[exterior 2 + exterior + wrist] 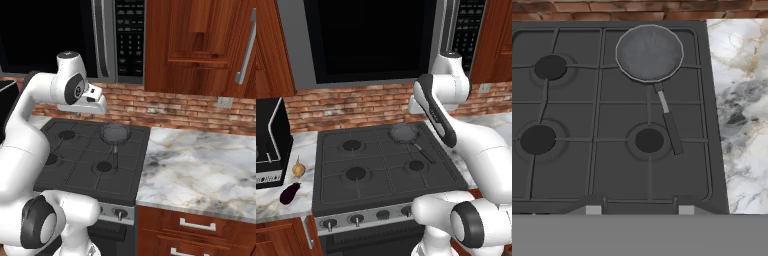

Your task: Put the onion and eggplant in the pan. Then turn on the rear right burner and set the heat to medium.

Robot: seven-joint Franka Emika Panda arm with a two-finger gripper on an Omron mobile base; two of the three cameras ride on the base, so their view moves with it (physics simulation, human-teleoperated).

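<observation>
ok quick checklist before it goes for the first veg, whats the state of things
1. Pan empty, on the rear right burner: ok.
2. Onion in the open on the counter left of the stove: ok.
3. Eggplant lying apart from the onion: ok.
4. Gripper above the stove, far from both vegetables: not ok.
5. Gripper open for a grasp: ok, open and empty.
6. Stove knobs setting: cannot tell.

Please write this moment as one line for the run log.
stage: start, nothing moved | onion, eggplant: counter left of stove | pan: empty, on rear right burner | gripper: open, empty
</observation>
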